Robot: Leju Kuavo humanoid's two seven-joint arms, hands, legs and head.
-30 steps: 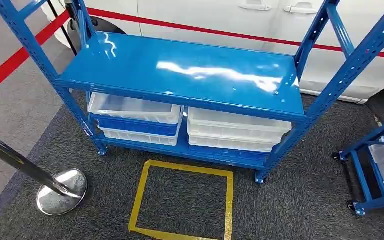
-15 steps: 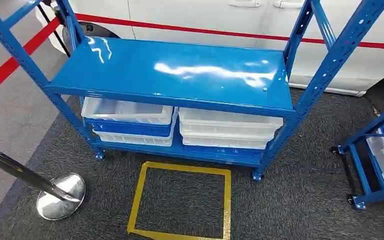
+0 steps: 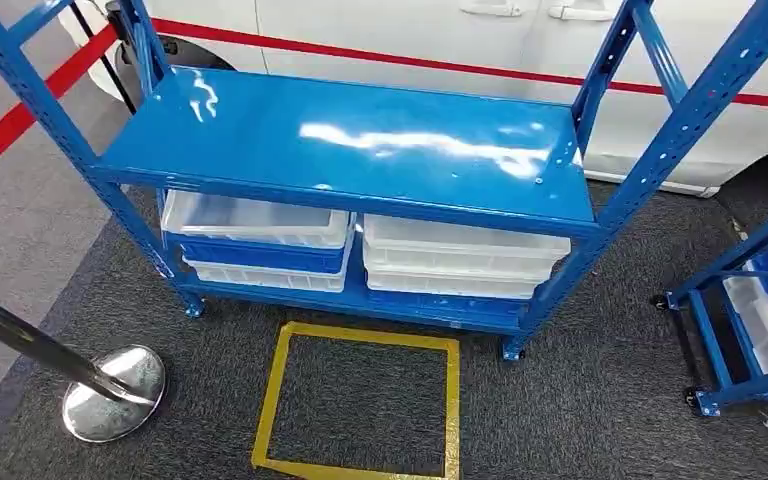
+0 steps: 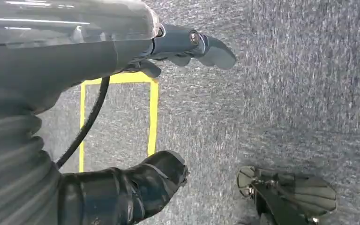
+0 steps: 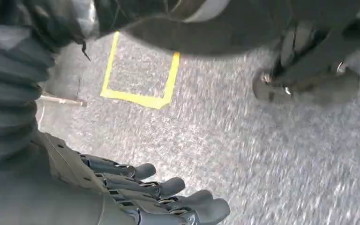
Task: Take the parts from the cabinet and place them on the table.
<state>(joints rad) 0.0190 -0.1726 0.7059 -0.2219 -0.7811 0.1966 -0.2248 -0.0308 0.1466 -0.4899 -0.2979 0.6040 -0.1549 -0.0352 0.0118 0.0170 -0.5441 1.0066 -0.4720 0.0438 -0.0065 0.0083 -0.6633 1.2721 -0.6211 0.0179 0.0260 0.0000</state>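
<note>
A chrome stanchion stands on the carpet at the left, its pole slanting off the picture's edge. Right of it is the blue rack, its glossy top shelf bare of parts. On its bottom shelf sit two stacks of trays: the left stack has white trays with a blue one between them, the right stack has white trays on top of a blue one. Whether parts lie in them cannot be told. A yellow tape square marks the carpet just in front of the rack. Behind the rack is a white car with a red barrier belt stretched in front of it. At the far right a second blue rack holds more trays.

Since the earlier head pictures the whole scene has shifted slightly (the camera moved, not the things).

The left wrist view shows the left robot hand hanging over the carpet, thumb and fingers apart, holding nothing, with the tape square beyond. The right wrist view shows the right robot hand, fingers loosely side by side and extended, holding nothing.
</note>
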